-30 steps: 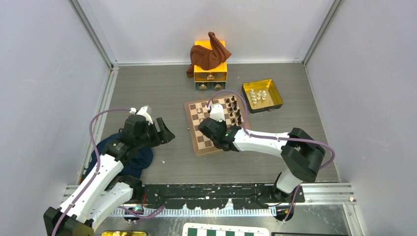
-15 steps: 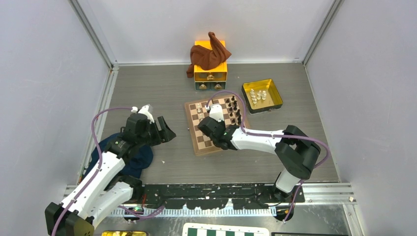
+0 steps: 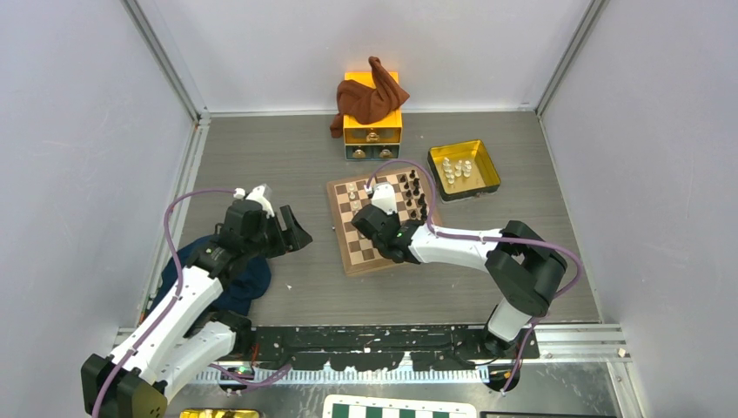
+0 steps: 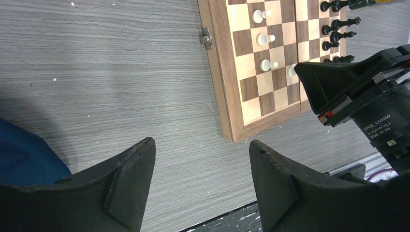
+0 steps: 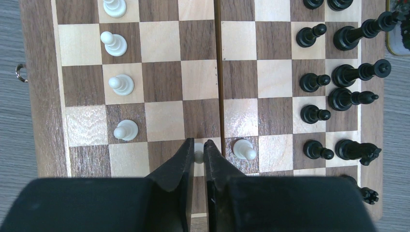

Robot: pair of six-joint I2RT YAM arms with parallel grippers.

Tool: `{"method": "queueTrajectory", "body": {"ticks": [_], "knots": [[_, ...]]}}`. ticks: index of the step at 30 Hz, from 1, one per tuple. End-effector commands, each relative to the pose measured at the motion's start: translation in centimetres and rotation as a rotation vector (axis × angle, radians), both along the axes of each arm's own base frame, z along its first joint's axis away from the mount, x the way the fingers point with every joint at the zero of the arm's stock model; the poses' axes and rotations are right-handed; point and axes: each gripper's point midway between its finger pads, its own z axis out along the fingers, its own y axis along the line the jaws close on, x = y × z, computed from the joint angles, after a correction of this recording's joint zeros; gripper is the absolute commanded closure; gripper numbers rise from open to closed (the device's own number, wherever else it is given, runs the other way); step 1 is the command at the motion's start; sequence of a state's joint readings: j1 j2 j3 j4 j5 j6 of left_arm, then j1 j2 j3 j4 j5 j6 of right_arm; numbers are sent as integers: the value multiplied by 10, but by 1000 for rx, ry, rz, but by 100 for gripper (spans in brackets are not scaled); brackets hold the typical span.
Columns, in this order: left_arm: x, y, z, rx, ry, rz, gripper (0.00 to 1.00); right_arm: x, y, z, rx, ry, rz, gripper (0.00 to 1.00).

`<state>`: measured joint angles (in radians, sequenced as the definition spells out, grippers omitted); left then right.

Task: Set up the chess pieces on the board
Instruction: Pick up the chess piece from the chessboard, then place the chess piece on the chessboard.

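Observation:
The wooden board lies mid-table. In the right wrist view my right gripper is shut on a white pawn on a light square of the board near its centre seam. Another white pawn stands one square to its right. Four white pawns line the left side and dark pieces fill two columns on the right. My left gripper hangs open over bare table left of the board, holding nothing.
A yellow tray holding white pieces sits right of the board's far corner. An orange drawer box with a brown cloth stands behind. A blue cloth lies under the left arm. A green-and-white board shows at the bottom edge.
The right gripper has closed its fingers onto the white pawn. The right arm crept slightly farther over the board. The left arm has barely moved.

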<state>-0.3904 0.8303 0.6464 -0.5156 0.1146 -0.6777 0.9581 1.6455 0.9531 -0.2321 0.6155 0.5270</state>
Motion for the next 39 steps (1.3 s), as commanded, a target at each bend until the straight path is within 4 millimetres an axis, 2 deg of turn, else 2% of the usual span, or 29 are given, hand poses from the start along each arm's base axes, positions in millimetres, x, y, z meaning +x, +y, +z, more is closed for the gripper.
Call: {"method": "queueTrajectory", "body": {"ticks": [1, 7, 14, 23, 39], "knots": [[7, -3, 9, -27, -44, 1, 28, 6, 4, 14, 43, -36, -11, 92], [5, -2, 12, -31, -49, 5, 28, 1, 6, 29, 58, -53, 6, 98], [3, -2, 12, -41, -50, 11, 28, -11, 18, 39, 65, -62, 43, 99], [3, -2, 12, -44, -50, 11, 28, -22, 43, 36, 56, -62, 92, 99], [3, -3, 10, -40, -45, 7, 28, -13, 68, 27, 51, -74, 135, 99]]}}
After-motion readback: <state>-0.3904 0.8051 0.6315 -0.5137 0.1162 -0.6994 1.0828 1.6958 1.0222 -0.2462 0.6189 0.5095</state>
